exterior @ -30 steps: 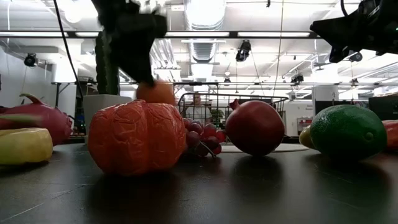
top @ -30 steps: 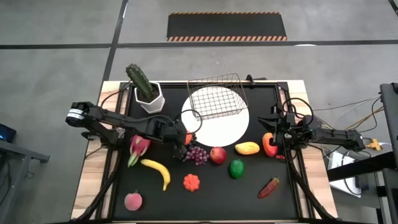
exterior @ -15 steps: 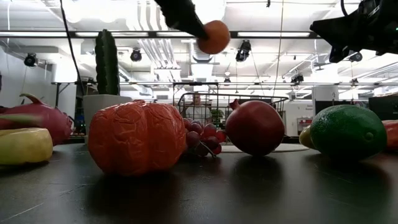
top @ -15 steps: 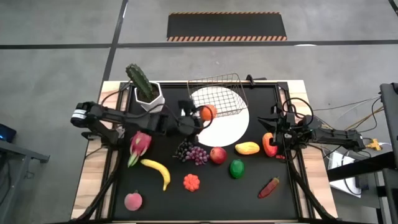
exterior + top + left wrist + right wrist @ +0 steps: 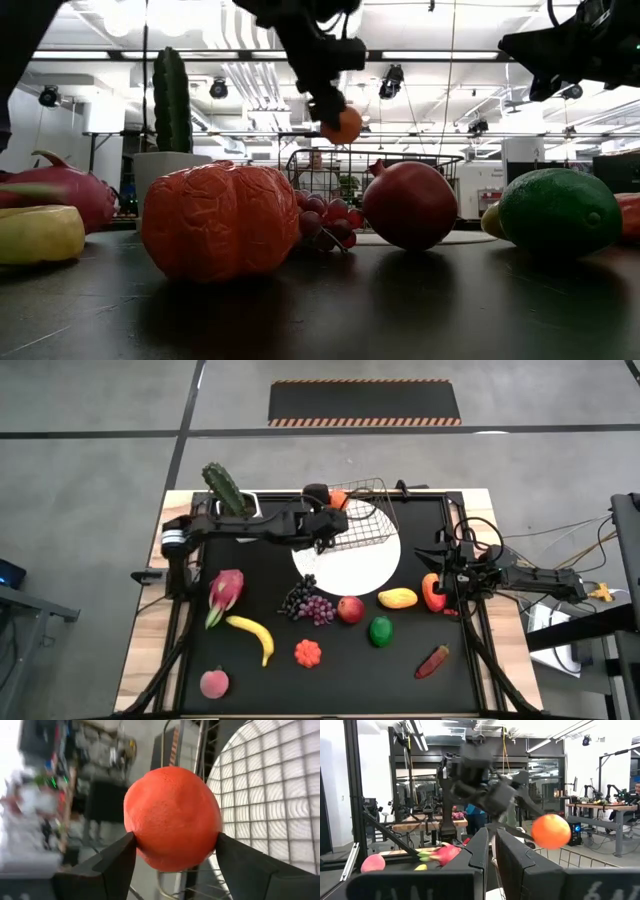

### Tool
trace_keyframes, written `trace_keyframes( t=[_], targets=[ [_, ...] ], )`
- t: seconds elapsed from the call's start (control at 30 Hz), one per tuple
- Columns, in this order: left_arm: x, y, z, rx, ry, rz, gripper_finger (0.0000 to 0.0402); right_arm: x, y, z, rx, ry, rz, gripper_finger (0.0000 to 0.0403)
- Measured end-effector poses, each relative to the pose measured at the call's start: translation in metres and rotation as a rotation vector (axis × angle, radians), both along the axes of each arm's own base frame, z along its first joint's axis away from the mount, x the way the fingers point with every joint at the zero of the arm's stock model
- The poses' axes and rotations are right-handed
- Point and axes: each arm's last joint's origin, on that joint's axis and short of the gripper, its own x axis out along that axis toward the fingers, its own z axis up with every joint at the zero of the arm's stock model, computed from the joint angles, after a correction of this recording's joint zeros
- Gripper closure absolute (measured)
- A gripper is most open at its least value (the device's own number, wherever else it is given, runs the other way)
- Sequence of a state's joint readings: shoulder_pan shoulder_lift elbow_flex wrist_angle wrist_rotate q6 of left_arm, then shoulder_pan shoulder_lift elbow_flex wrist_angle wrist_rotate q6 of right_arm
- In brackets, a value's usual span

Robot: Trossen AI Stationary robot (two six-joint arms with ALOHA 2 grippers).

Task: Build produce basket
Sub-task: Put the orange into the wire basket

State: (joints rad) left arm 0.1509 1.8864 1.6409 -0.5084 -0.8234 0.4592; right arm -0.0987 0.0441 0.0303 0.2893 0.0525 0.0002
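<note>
Nearest the front edge of the dark table [image 5: 470, 690] lay a pink peach [image 5: 213, 683], a small orange pumpkin [image 5: 308, 653] and a dark red chilli [image 5: 433, 661]. A step farther back came the yellow banana [image 5: 253, 635], the green lime [image 5: 380, 630], the red pomegranate [image 5: 350, 609], the purple grapes [image 5: 311, 605], a yellow mango [image 5: 398, 598] and a pink dragon fruit [image 5: 223, 596] — all resting on the mat, apart from one another save the grapes and pomegranate, which sat just beside each other. The right gripper [image 5: 441, 582] waited over the table's right edge beside a red pepper [image 5: 432, 592]; in its own wrist view its fingers [image 5: 512, 862] stood nearly together with only a thin gap, holding nothing.

Behind the fruit lay a white round plate [image 5: 350, 565], and the wire basket [image 5: 355, 520] stood on its far part, tilted toward the far edge. The left gripper [image 5: 337, 502] hung in the air above the basket's left rim, its fingers [image 5: 110, 865] clamped on the orange [image 5: 172, 818] — one finger pressed on each side of the fruit, the basket's grid showing beyond it. In the low view the orange [image 5: 342, 126] hung clear above the basket. At the far left corner stood a cactus [image 5: 224, 489] in its white pot [image 5: 243, 522].
</note>
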Motion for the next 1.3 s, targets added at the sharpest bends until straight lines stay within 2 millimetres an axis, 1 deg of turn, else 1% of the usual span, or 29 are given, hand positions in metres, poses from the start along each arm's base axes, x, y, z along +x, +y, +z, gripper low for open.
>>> trace_keyframes(
  t=[0.2, 0.27, 0.4, 0.5, 0.63, 0.73, 1.03, 1.3],
  targets=[
    [0.009, -0.001, 0.01, -0.11, -0.032, 0.063, 0.0162, 0.0, 0.0, 0.0, -0.001, 0.001, -0.002, 0.0376],
    [0.011, 0.0, 0.011, -0.22, -0.08, 0.064, 0.0162, 0.0, 0.0, 0.0, -0.014, 0.003, -0.005, 0.0376],
    [0.012, 0.005, 0.016, -0.507, -0.185, 0.034, 0.0162, 0.0, 0.0, 0.0, -0.028, 0.004, -0.009, 0.0376],
    [0.009, 0.011, 0.018, -0.606, -0.22, 0.046, 0.0162, 0.0, 0.0, 0.0, -0.027, 0.002, -0.009, 0.0376],
    [0.001, 0.026, 0.022, -0.625, -0.241, 0.108, 0.0162, 0.0, 0.0, 0.001, -0.029, -0.004, -0.01, 0.0376],
    [-0.002, 0.039, 0.021, -0.631, -0.258, 0.161, 0.0162, 0.0, 0.0, 0.001, -0.031, -0.01, -0.011, 0.0376],
    [0.003, 0.058, 0.003, -0.615, -0.244, 0.209, 0.0162, 0.0, 0.0, 0.001, -0.037, -0.01, -0.012, 0.0376],
    [0.013, 0.069, -0.023, -0.585, -0.206, 0.259, 0.0162, 0.0, 0.0, 0.001, -0.032, -0.011, -0.011, 0.0376]
  ],
)
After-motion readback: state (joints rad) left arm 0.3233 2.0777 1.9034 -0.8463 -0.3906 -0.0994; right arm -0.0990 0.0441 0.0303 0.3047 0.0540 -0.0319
